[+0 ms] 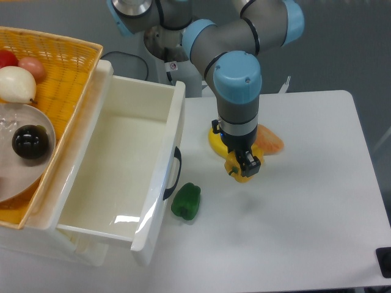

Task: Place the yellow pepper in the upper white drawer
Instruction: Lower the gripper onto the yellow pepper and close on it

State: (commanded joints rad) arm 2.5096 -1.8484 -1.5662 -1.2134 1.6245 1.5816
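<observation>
One small yellow pepper (240,173) sits pinched in my black two-finger gripper (245,166), which is closed on it above the white table (305,207), right of the big shiny white plastic drawer (122,165). I think the grab is done; carrying it over and dropping it in is left. I can read no writing anywhere.

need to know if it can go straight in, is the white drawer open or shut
Open. The white drawer is pulled out from under the basket, its bare inside showing, nothing in it.
</observation>
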